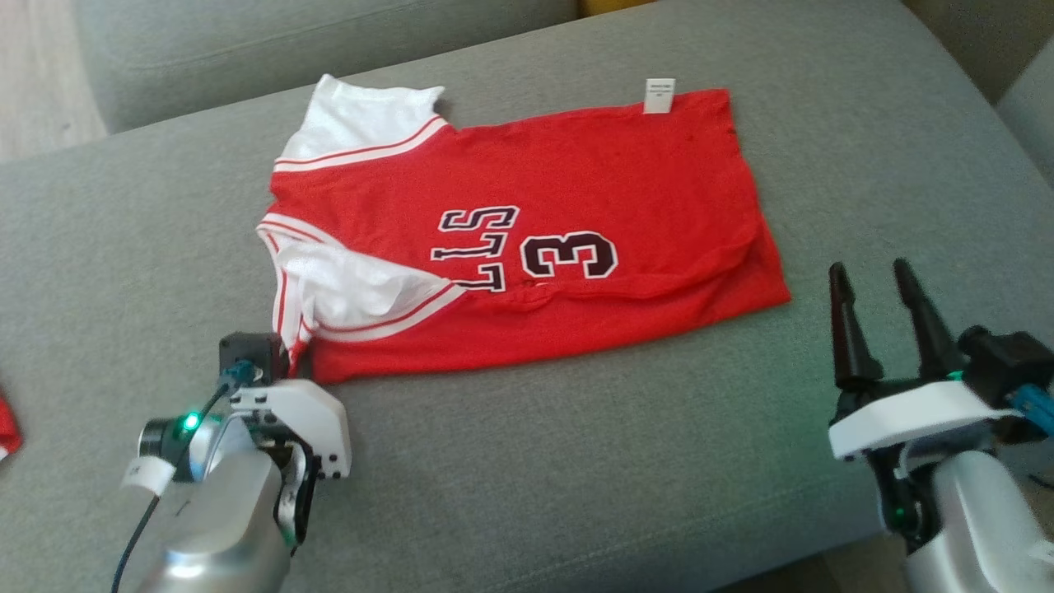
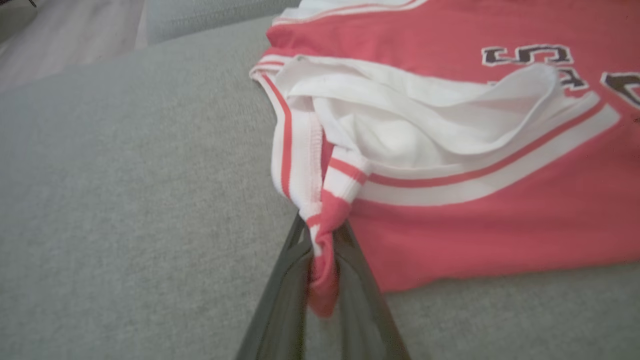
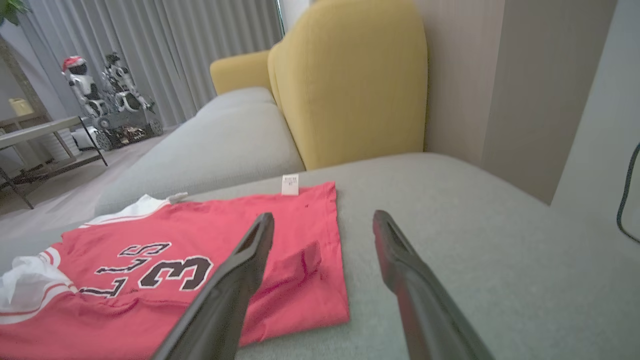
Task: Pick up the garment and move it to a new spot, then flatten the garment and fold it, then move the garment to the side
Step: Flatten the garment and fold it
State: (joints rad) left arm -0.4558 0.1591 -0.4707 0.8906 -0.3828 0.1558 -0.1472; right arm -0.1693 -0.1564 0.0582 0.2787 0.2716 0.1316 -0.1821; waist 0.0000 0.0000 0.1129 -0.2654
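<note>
A red jersey (image 1: 576, 181) with white trim, dark letters and a "3" lies folded lengthwise on the grey sofa cushion (image 1: 576, 461). My left gripper (image 1: 288, 350) sits at its near left corner, shut on a bunched strap of the jersey (image 2: 322, 255), which is pinched between the dark fingers (image 2: 285, 280). The white inner lining (image 2: 415, 125) gapes open just beyond. My right gripper (image 1: 873, 276) hovers open off the jersey's right edge, nothing between its fingers (image 3: 240, 270). The jersey (image 3: 200, 260) lies ahead and to the left in the right wrist view.
A yellow armchair (image 3: 345, 75) stands behind the cushion, with another grey cushion (image 3: 215, 140) beside it. A small robot (image 3: 95, 100) and a side table (image 3: 40, 130) stand on the floor far off. A scrap of red cloth (image 1: 6, 428) shows at the left edge.
</note>
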